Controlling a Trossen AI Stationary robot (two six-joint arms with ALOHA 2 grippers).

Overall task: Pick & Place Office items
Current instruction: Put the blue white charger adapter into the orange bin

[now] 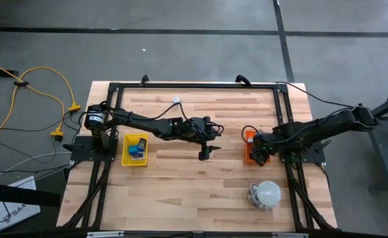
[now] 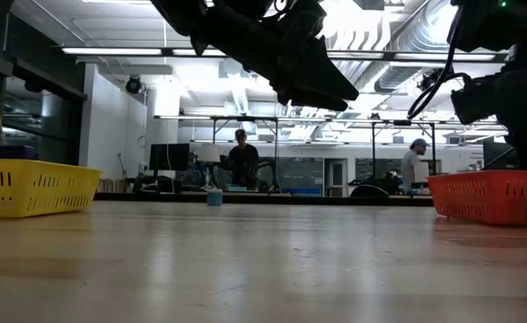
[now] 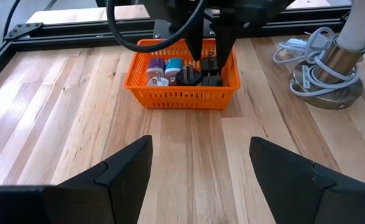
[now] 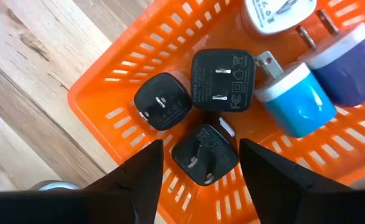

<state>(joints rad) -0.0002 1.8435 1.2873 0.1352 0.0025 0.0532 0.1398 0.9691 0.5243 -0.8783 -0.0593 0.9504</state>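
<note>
**Over the orange tray: picking up, or just letting go**

Over the orange tray (image 1: 249, 147) at the right side of the tabletop (image 1: 200, 178), hovering with the right gripper (image 4: 201, 163), fingers (image 4: 135, 180) standing apart and clamped on nothing. Looking straight down on the office items: three black plug blocks (image 4: 222, 79) crowded in the tray's corner, a blue plug (image 4: 296, 99) and a purple plug (image 4: 350, 59) just beside them, a white plug (image 4: 269, 14) at the edge of view. Sitting directly between the spread fingers, the nearest black block (image 4: 205, 154), prongs up, untouched.

Judging the step as either a release into this tray or the start of a pick from it; unable to tell which. Calling next, if picking, for a straight descent around that one block without nudging its neighbours.

Waiting over mid-tabletop, the left gripper (image 3: 201, 171), fingers wide apart and empty, facing the orange tray. Holding a few more blue pieces, the yellow tray (image 1: 135, 149) at the left. Standing near the right front corner, a white dome with coiled cable (image 1: 267, 193).
</note>
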